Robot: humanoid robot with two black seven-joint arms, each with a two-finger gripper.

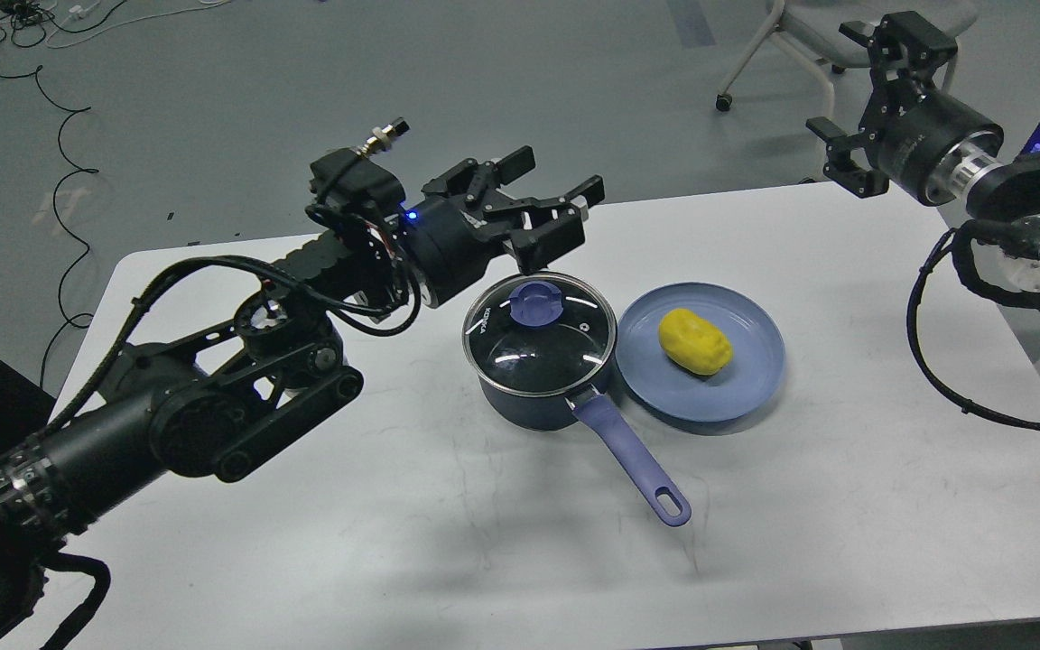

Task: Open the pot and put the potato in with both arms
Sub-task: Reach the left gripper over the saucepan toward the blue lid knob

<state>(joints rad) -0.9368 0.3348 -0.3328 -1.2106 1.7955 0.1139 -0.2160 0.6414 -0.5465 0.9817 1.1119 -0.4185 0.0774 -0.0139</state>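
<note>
While the pot (540,379) stands mid-tabletop (394,542) with its glass lid (539,334) seated, the left hand (545,200) hovers just behind the lid's blue knob (535,302), fingers spread, holding nothing. Potato (695,340) lies on the light-blue plate (737,393), which touches the pot's right side. Right hand (854,108) is raised beyond the tabletop's far right corner, fingers apart, empty.

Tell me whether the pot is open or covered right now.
Covered. A glass lid with a blue knob sits flat on the pot, its metal rim all round the top. The left gripper hangs open above it, not touching.
</note>
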